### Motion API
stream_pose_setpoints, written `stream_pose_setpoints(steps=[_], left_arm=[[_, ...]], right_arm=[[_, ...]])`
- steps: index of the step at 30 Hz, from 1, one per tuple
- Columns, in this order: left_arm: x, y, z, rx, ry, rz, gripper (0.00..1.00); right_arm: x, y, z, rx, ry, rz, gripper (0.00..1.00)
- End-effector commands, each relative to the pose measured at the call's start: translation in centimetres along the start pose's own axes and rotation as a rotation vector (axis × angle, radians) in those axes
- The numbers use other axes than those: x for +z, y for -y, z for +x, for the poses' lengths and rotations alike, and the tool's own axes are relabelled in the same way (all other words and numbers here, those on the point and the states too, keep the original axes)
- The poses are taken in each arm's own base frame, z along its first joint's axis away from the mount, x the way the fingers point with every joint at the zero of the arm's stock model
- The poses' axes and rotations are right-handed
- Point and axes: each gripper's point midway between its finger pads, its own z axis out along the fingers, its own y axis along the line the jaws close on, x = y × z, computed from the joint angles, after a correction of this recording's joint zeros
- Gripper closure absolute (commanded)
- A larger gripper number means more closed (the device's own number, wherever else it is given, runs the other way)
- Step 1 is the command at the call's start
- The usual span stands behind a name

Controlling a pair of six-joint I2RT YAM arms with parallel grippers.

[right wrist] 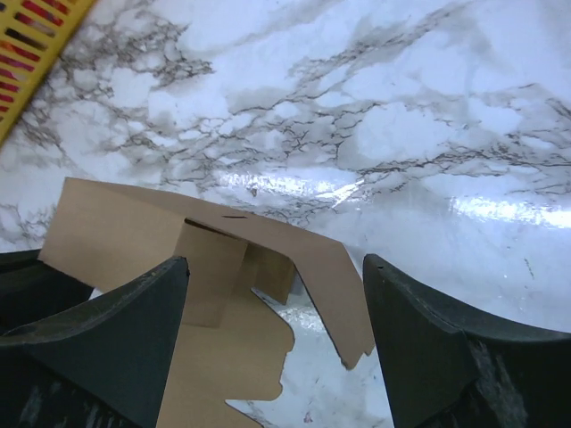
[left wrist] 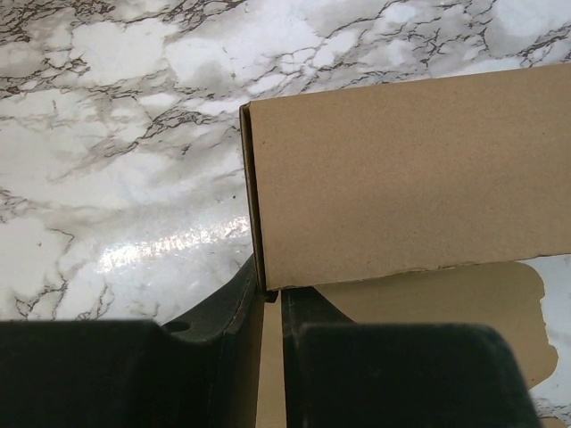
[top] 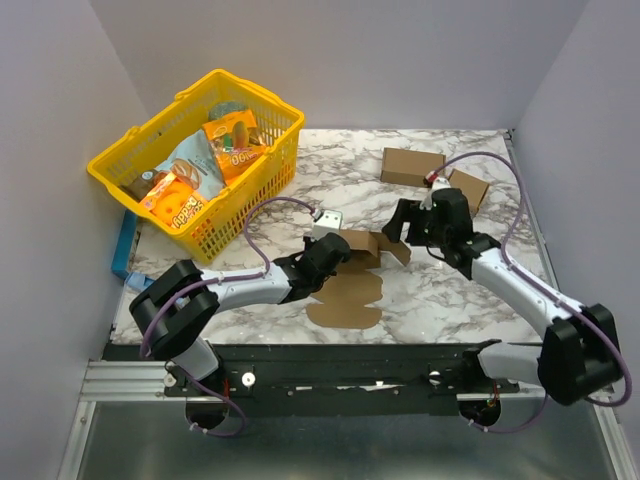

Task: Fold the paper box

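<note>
- Just right of the basket (top: 250, 200), seen from above, the half-formed paper box (top: 355, 285) lies on the table (top: 450, 290); the left gripper (top: 325, 255) meets its basket-side edge, the right gripper (top: 405, 225) hovers at its far side.
- Left wrist: that gripper is nearly closed, pinching 1 thin cardboard wall, apparently to steady the box.
- Right wrist: this gripper gapes wide, holding nothing, straddling a raised flap, seemingly ready to press it over.

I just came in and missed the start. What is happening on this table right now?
Two robot arms are folding the paper box in the middle of the marble table. The left gripper is shut on one raised panel. The right gripper is open above a loose flap at the other end. The box is only partly formed.
</note>
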Motion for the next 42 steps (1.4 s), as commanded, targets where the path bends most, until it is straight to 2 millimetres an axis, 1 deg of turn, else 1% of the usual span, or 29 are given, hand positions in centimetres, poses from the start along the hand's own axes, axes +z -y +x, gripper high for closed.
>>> stream_pose_setpoints(steps=[1, 3, 5, 6, 7, 9, 10, 11, 15, 16, 17, 19, 20, 21, 23, 25, 27, 30, 31, 34, 38, 42], left_arm=[[-0.5, -0.8, 0.1, 0.016, -0.009, -0.012, 0.81], [-0.5, -0.7, 0.1, 0.015, -0.009, -0.008, 0.81], [-0.5, -0.7, 0.3, 0.018, -0.013, -0.007, 0.82], [-0.5, -0.7, 0.3, 0.018, -0.013, -0.006, 0.82], [-0.4, -0.7, 0.3, 0.019, -0.015, -0.005, 0.82], [-0.5, -0.7, 0.5, 0.018, -0.016, -0.005, 0.82], [-0.4, -0.7, 0.5, 0.018, -0.017, -0.006, 0.82], [-0.5, -0.7, 0.4, 0.015, -0.017, -0.004, 0.82], [-0.3, -0.4, 0.3, 0.008, -0.018, 0.001, 0.82], [-0.2, -0.2, 0.4, 0.009, -0.020, 0.005, 0.82], [-0.1, -0.1, 0.4, 0.009, -0.023, 0.007, 0.82], [0.0, 0.2, 0.4, 0.011, -0.028, 0.012, 0.83], [0.1, 0.3, 0.4, 0.010, -0.029, 0.014, 0.83], [0.1, 0.4, 0.4, 0.010, -0.031, 0.018, 0.83], [0.1, 0.5, 0.5, 0.006, -0.034, 0.021, 0.83], [0.1, 0.7, 0.6, 0.000, -0.038, 0.031, 0.84], [0.1, 1.1, 0.9, -0.008, -0.043, 0.042, 0.85], [0.2, 1.9, 1.2, -0.012, -0.048, 0.056, 0.85], [0.2, 2.1, 1.2, -0.010, -0.049, 0.059, 0.85], [0.3, 2.9, 1.4, -0.005, -0.055, 0.068, 0.86], [0.1, 3.4, 1.4, -0.005, -0.053, 0.075, 0.86], [-0.1, 3.7, 1.6, -0.007, -0.055, 0.083, 0.86]], right_arm=[[1.6, 1.0, 2.0, 0.049, -0.115, 0.015, 0.14], [2.2, 1.9, 3.1, 0.127, -0.148, 0.029, 0.16], [2.6, 2.7, 3.0, 0.190, -0.139, 0.011, 0.19], [2.8, 2.9, 4.0, 0.224, -0.159, 0.001, 0.18], [3.1, 2.9, 3.5, 0.243, -0.137, -0.020, 0.19], [3.4, 2.2, 4.3, 0.274, -0.170, -0.072, 0.20], [3.8, 1.8, 4.4, 0.284, -0.167, -0.098, 0.22], [3.8, 1.2, 4.8, 0.299, -0.186, -0.141, 0.23], [3.8, -0.4, 6.3, 0.366, -0.227, -0.243, 0.28], [3.7, -0.5, 6.8, 0.372, -0.230, -0.262, 0.35], [3.5, -0.9, 7.2, 0.377, -0.245, -0.285, 0.37], [3.3, -0.8, 7.6, 0.377, -0.246, -0.290, 0.42], [3.2, -0.6, 8.2, 0.374, -0.253, -0.283, 0.44], [3.0, -0.6, 8.2, 0.358, -0.245, -0.282, 0.44], [2.6, -0.4, 9.0, 0.346, -0.254, -0.264, 0.48], [2.3, -0.6, 9.0, 0.331, -0.245, -0.269, 0.50], [2.1, -1.2, 9.2, 0.313, -0.249, -0.292, 0.51], [2.0, -2.9, 9.3, 0.261, -0.263, -0.337, 0.53], [1.9, -3.7, 9.8, 0.240, -0.280, -0.354, 0.54], [1.9, -5.2, 10.0, 0.207, -0.294, -0.376, 0.54], [2.0, -5.6, 10.3, 0.210, -0.302, -0.373, 0.54], [1.5, -6.0, 9.8, 0.201, -0.286, -0.393, 0.53]])
